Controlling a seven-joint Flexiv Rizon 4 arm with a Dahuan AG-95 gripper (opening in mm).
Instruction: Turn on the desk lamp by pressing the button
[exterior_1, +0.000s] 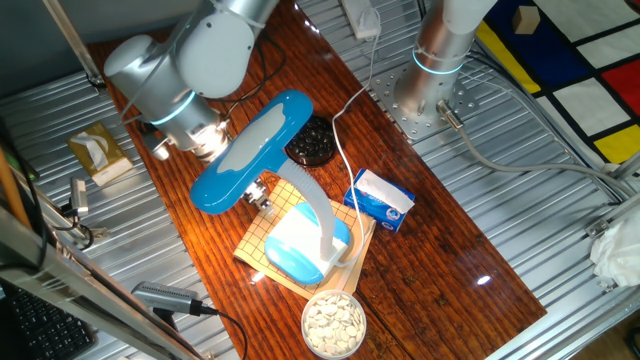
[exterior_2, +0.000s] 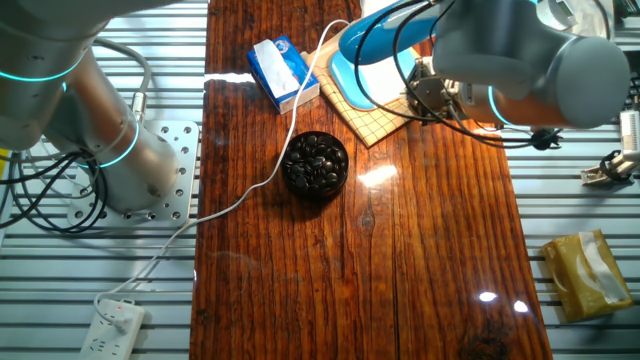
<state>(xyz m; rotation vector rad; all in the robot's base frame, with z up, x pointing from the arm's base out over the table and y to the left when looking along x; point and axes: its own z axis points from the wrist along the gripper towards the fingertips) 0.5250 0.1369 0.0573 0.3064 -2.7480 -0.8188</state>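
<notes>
Desk lamp (exterior_1: 262, 150): glossy oval blue head, curved pale neck.

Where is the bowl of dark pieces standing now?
In one fixed view the bowl of dark pieces stands on the wooden table, just behind the desk lamp head. In the other view it is mid-table, near the blue-and-white box.

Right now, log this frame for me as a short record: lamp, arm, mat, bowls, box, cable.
lamp: desk lamp, base on the grid mat, blue head reaching over the arm's end
arm: gripper low under the lamp head, beside the base; jaws hidden
mat: grid mat
bowls: bowl of dark pieces; bowl of pale pieces
box: blue-and-white box, beside the mat
cable: white cable running to power strip
</notes>
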